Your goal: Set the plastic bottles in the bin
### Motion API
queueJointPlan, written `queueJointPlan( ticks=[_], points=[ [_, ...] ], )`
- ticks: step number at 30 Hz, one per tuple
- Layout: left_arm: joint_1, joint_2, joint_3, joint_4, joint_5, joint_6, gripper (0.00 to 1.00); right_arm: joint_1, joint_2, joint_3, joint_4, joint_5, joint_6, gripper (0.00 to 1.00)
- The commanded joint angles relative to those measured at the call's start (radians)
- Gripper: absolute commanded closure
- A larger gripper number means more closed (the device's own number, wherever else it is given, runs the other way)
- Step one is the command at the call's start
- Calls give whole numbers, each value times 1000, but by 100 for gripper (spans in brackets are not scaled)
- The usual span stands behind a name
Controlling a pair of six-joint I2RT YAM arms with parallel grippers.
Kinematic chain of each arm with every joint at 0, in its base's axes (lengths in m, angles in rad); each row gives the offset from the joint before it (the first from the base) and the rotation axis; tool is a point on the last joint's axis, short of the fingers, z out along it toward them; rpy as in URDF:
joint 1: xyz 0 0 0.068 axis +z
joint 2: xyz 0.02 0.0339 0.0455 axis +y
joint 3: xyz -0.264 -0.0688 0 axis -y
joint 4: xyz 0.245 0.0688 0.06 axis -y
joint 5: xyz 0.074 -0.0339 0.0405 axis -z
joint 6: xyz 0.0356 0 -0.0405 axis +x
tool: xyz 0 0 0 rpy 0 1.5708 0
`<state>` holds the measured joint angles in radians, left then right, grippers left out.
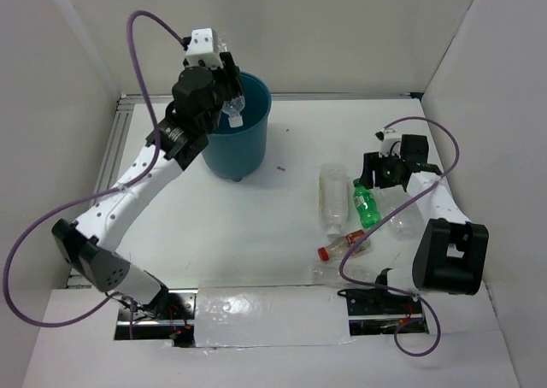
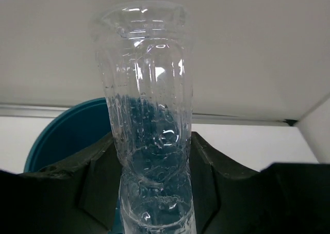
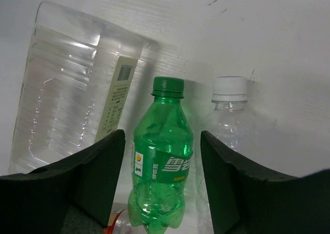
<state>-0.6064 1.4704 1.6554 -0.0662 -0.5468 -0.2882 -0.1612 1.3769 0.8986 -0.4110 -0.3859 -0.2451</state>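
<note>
My left gripper (image 1: 229, 93) is shut on a clear plastic bottle (image 1: 234, 108) and holds it over the rim of the teal-blue bin (image 1: 248, 144). In the left wrist view the clear bottle (image 2: 149, 110) stands between the fingers (image 2: 100, 187), with the bin (image 2: 67, 136) behind. My right gripper (image 1: 376, 179) is open just above the green bottle (image 1: 366, 205). In the right wrist view the green bottle (image 3: 162, 167) lies between the open jaws of the right gripper (image 3: 162, 180), apart from both pads.
A wide clear bottle with a label (image 1: 333, 200) (image 3: 72, 100) lies left of the green one. A clear white-capped bottle (image 1: 400, 221) (image 3: 229, 120) lies right of it. A red-capped bottle (image 1: 344, 246) and another clear one (image 1: 329, 273) lie nearer the bases. Walls enclose the table.
</note>
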Motion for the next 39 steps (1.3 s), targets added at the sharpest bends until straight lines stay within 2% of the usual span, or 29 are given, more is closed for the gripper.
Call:
queueJointPlan(
  ticks=[1,5,7,8,10,12,15,18,20,24,28,29,31,33,34,36,38,39],
  points=[
    [74,86,36,63,-30,-9,81,17,-44,5,-40,-13,-31,34],
    [148,224,136,13,-42,-43,76,48,-44,-4,-84,-27,-71,35],
    [158,261,149,-35,-65,-66,66,58,-44,-4,-106,-27,-83,31],
    [158,275,158,-35,-65,-66,44,68,-44,-4,-115,-27,-83,31],
    [180,303,168,-49,-44,-66,19,80,-35,-4,-115,19,-92,31],
    [180,303,179,-64,-33,-42,0,91,-21,-4,-126,47,-92,31],
    [180,294,179,-53,-10,-16,0,101,20,-4,-126,123,-83,31],
    [116,229,153,-53,-31,61,0,101,48,6,-140,177,-62,31],
    [25,180,109,5,-67,153,0,110,76,6,-150,192,-62,30],
    [-122,41,-41,40,-67,179,0,111,148,17,-170,217,-62,29],
    [-266,-82,-263,10,-4,112,0,120,231,42,-189,228,-71,31],
    [-327,-117,-304,0,16,101,0,120,241,52,-189,228,-71,41],
    [-381,-145,-415,-38,97,55,0,120,232,62,-201,205,-82,63],
    [-455,-192,-504,-38,218,46,0,111,188,95,-241,170,-109,83],
    [-481,-209,-605,-8,246,46,0,88,173,144,-258,150,-126,87],
    [-556,-251,-708,40,300,46,0,72,149,222,-333,72,-182,88],
    [-596,-318,-858,145,343,35,0,63,149,391,-392,13,-215,89],
    [-607,-359,-908,188,370,35,0,63,149,518,-405,-63,-238,89]
  ],
)
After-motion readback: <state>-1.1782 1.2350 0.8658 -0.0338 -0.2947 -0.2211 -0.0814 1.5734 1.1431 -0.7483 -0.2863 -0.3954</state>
